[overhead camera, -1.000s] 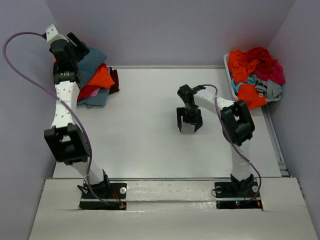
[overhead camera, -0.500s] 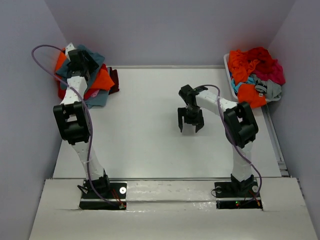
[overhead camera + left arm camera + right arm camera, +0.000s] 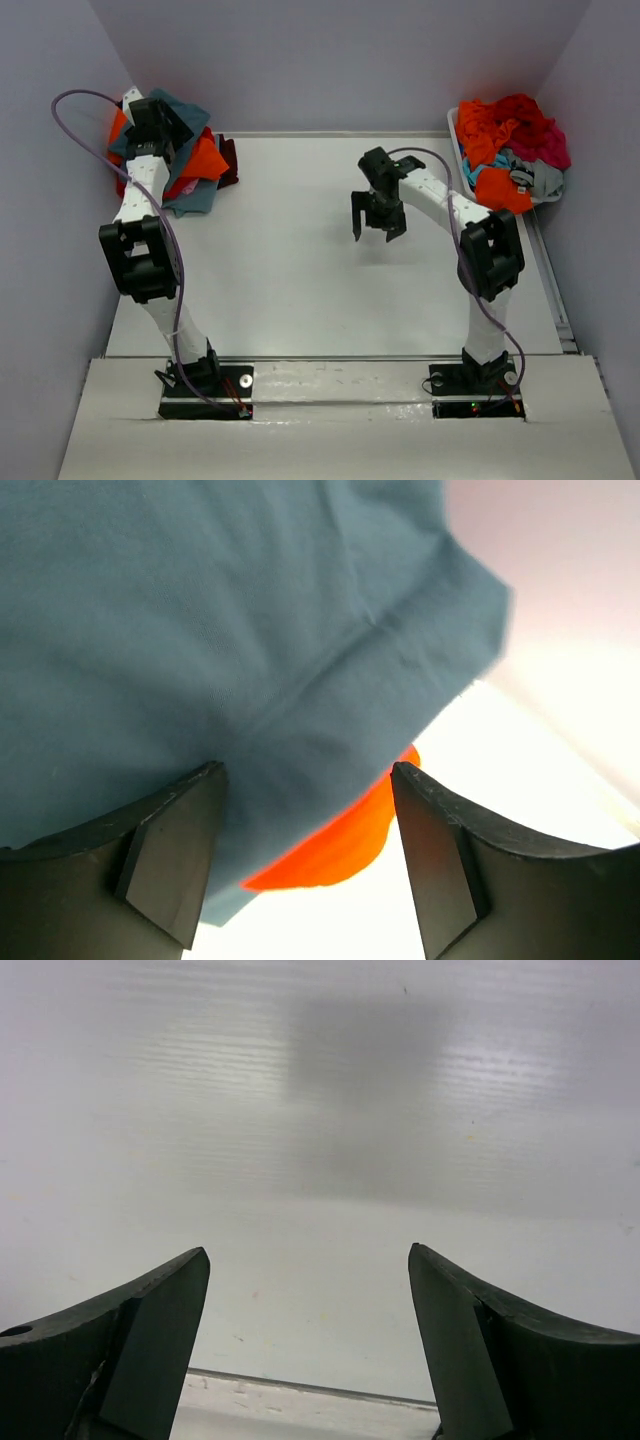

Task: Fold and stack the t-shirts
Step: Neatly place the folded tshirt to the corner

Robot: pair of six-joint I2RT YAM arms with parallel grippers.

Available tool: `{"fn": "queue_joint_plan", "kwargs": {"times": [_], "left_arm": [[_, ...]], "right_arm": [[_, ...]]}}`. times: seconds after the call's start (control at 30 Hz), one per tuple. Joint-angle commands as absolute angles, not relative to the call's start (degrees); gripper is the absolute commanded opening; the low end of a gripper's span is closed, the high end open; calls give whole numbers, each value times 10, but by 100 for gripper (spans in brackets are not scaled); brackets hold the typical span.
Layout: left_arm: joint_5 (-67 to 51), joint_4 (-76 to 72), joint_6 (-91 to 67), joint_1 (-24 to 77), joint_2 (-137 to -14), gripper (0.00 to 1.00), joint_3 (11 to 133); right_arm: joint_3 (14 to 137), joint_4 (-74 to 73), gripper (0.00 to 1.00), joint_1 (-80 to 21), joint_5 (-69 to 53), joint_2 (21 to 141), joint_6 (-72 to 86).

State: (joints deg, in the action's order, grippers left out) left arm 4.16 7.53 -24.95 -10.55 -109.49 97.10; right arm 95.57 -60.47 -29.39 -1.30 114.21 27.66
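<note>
A heap of t-shirts (image 3: 195,160) lies at the table's far left corner, with a slate-blue t-shirt (image 3: 186,112) on top, an orange one (image 3: 206,158) under it, and red and dark maroon cloth below. My left gripper (image 3: 150,116) hangs over this heap. In the left wrist view the slate-blue t-shirt (image 3: 220,630) fills the frame above the orange t-shirt (image 3: 345,840); the left gripper (image 3: 305,865) is open, with the cloth lying beyond its fingers. My right gripper (image 3: 378,222) is open over bare table, and the right wrist view shows nothing between its fingers (image 3: 150,1330).
A white basket (image 3: 455,132) at the far right holds a loose pile of orange, red, magenta, teal and grey shirts (image 3: 510,135). Grey walls close in the table on three sides. A purple cable (image 3: 70,110) loops off the left arm.
The left arm has swung its elbow inward and brought its gripper down onto the far-left heap. The right gripper has moved a little toward the far side of the table.
</note>
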Motion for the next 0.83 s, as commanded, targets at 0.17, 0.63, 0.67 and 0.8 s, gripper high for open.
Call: {"fn": "queue_joint_plan", "kwargs": {"times": [0.17,0.63,0.67,0.8], "left_arm": [[37,141,-203,-18,-981,79,1028],[39,174,-201,169,-885,79,868],[32,175,-206,169,-884,79,855],[37,187,-208,197,-882,79,846]], "right_arm": [[1002,-585,88,-300,22,1036,266],[912,-477,100,-255,35,936,272],[908,-469,100,-248,29,933,270],[903,-441,100,-217,-8,933,272]]}}
